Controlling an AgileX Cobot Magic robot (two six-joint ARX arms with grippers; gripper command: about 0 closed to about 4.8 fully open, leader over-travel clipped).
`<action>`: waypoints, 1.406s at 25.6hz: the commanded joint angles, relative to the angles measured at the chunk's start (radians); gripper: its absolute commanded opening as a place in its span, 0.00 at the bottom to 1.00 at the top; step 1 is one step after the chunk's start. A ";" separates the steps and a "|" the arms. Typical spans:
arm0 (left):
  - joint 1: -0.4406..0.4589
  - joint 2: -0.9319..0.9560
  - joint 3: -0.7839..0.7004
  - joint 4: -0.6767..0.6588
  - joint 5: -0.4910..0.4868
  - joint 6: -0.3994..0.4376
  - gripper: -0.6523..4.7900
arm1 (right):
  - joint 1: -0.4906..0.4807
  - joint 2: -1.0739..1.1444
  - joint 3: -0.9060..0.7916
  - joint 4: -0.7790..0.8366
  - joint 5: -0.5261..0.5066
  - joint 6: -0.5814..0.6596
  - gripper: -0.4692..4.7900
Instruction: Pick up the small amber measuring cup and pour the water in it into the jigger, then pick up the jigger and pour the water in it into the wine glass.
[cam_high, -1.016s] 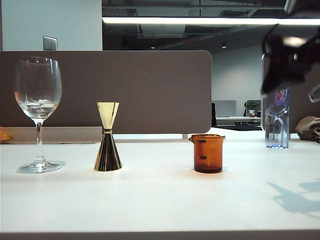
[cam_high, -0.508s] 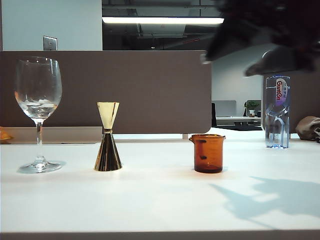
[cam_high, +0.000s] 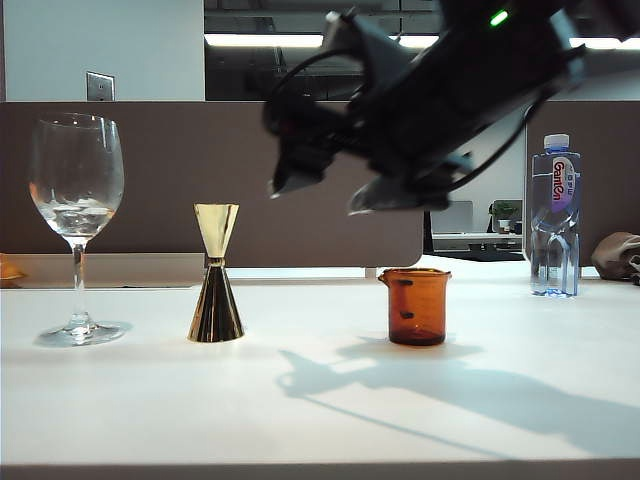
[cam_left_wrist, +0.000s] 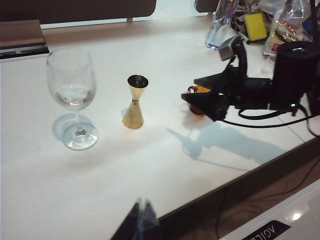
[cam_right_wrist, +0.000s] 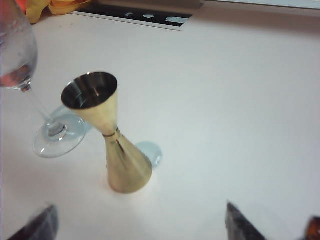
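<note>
**A:** Where is your right tool?

**B:** My right tool (cam_high: 333, 196) hangs in the air over the worktop (cam_high: 300, 400), above the cup (cam_high: 415, 307) and reaching toward the jigger (cam_high: 216, 290). Its jaws stand wide apart with nothing between them. It touches neither cup nor jigger.

**A:** And the left one?

**B:** My left tool (cam_left_wrist: 140, 220) shows only as a blurred dark tip at the edge of its own camera, near the front edge of the worktop and well apart from everything. It is shut.

**A:** How do the three things stand?

**B:** In a row, all upright, none touching another. From the outside camera the glass (cam_high: 76, 200) is on the left, the jigger in the middle and the cup on the right. The jigger rests on its wider cone, narrow cone up, mouth open to the top. The cup sits under my right arm, in its shadow.

**A:** Any water?

**B:** A little water (cam_high: 75, 218) lies in the bottom of the glass bowl. Whether the cup holds any I cannot tell through the amber wall. The jigger's mouth looks dark and I cannot read its inside.

**A:** Anything else there?

**B:** A bottle (cam_high: 555, 220) with a white cap stands far back on the right, well apart from the cup.
</note>
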 joint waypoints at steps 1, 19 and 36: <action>0.000 0.001 0.002 0.006 0.001 0.000 0.12 | 0.002 0.098 0.056 0.075 -0.032 -0.003 0.90; 0.000 0.001 0.002 0.006 0.001 0.000 0.12 | 0.003 0.388 0.274 0.139 -0.125 -0.003 0.90; 0.000 0.001 0.002 0.006 0.001 0.000 0.12 | 0.002 0.538 0.397 0.169 -0.125 -0.003 0.84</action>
